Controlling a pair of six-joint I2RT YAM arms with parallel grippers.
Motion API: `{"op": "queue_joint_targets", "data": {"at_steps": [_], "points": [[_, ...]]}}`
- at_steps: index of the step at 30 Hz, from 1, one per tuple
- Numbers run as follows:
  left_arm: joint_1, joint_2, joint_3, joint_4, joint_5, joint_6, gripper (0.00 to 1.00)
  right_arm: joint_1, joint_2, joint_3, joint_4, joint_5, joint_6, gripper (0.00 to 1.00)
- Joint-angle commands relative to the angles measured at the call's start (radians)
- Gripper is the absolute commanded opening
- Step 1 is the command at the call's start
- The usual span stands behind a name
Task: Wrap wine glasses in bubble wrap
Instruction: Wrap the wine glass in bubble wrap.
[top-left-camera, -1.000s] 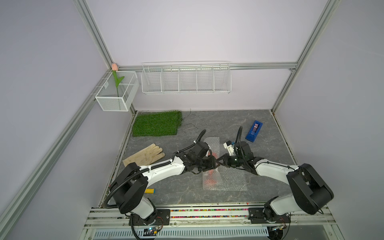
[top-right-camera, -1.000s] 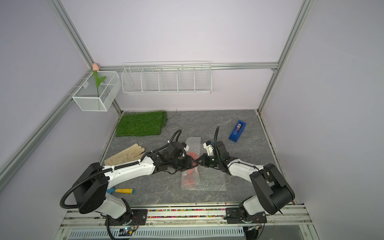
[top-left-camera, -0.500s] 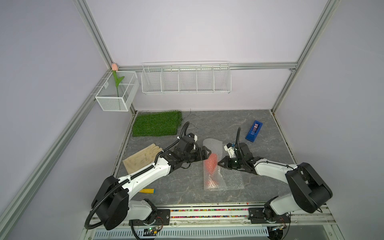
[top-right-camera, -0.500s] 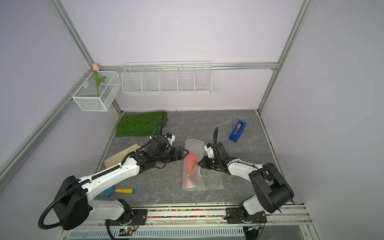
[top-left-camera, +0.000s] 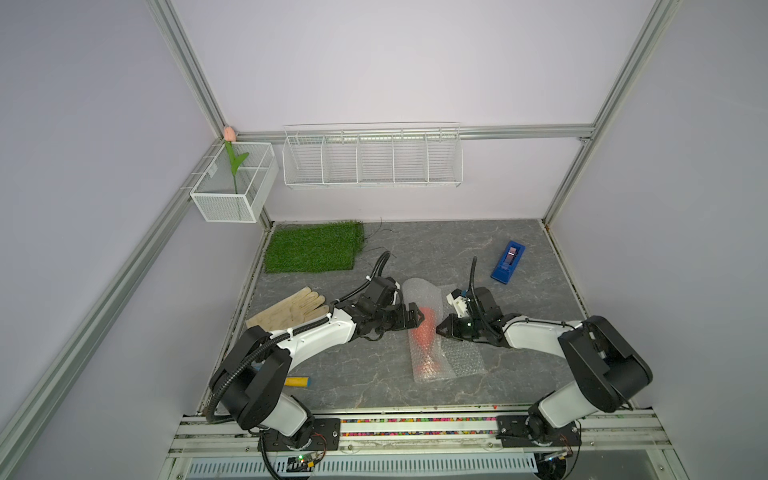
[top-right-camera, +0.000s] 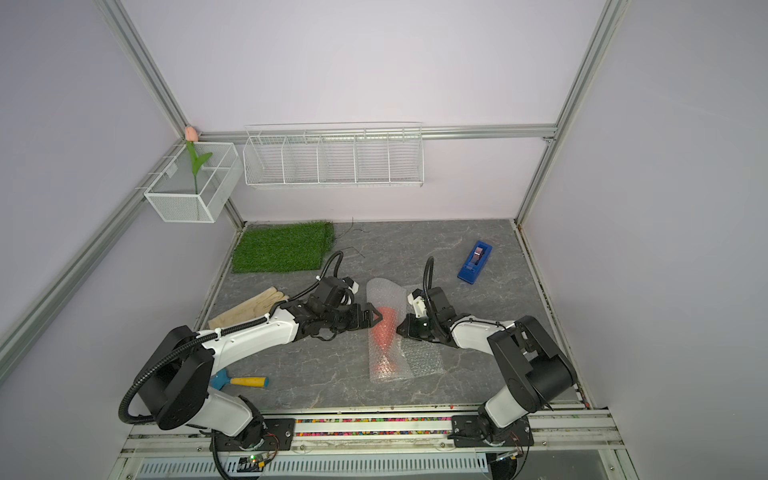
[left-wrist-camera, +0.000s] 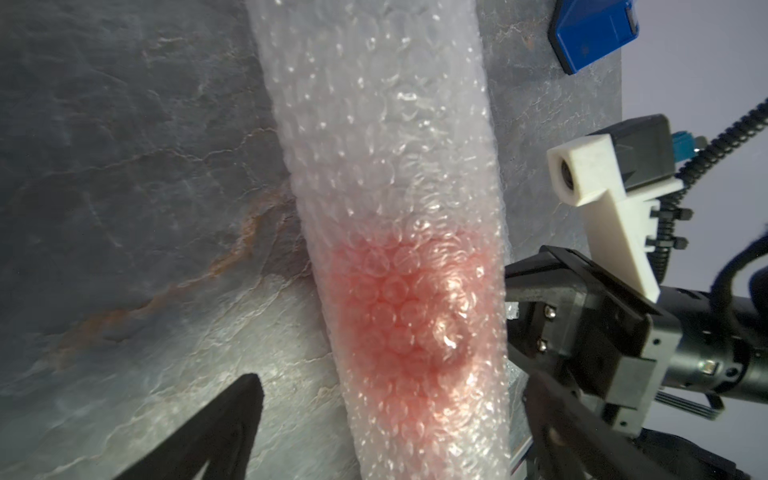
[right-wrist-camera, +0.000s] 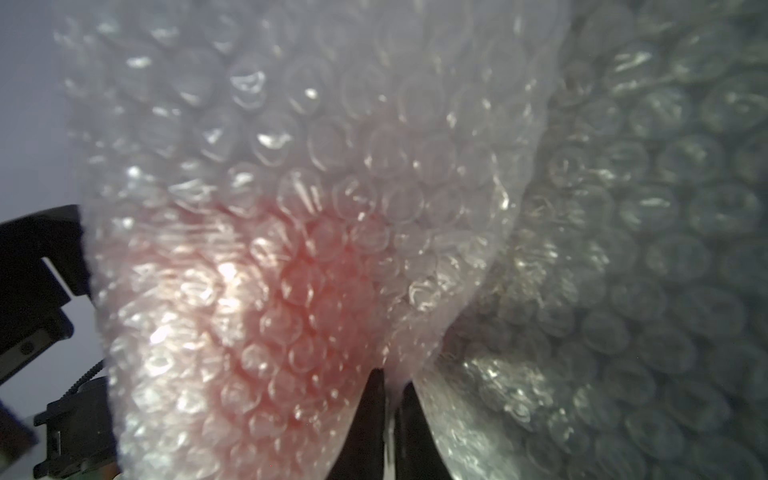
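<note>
The bubble wrap lies mid-table, rolled into a long tube, with a flat flap spread to its right. Through the film the red-orange wine glass shows as a blur, also in the wrist views. My left gripper is open at the tube's left side. In the left wrist view one finger hangs above the table and the tube passes between the jaws. My right gripper is shut on a fold of the bubble wrap at the tube's right side.
A green grass mat lies at the back left and a blue box at the back right. A beige glove and a yellow-handled tool lie near the left arm. Wire baskets hang on the back wall.
My left gripper opened, drew back to the left, then came back to the tube's side. The wrap now stands as a longer tube over the glass. The right gripper kept its place.
</note>
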Motion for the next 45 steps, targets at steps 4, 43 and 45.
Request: {"op": "queue_joint_targets", "data": {"at_steps": [4,43,45], "points": [[0.005,0.051,-0.013,0.118,0.076,-0.021,1.0,0.016,0.031,0.025,0.023,0.01,-0.005,0.16],[0.016,0.118,-0.053,0.208,0.005,-0.108,1.0,0.122,0.076,0.072,-0.083,0.161,-0.028,0.34],[0.016,0.121,-0.041,0.18,-0.011,-0.1,0.97,0.124,0.077,0.073,-0.082,0.16,-0.028,0.34]]}}
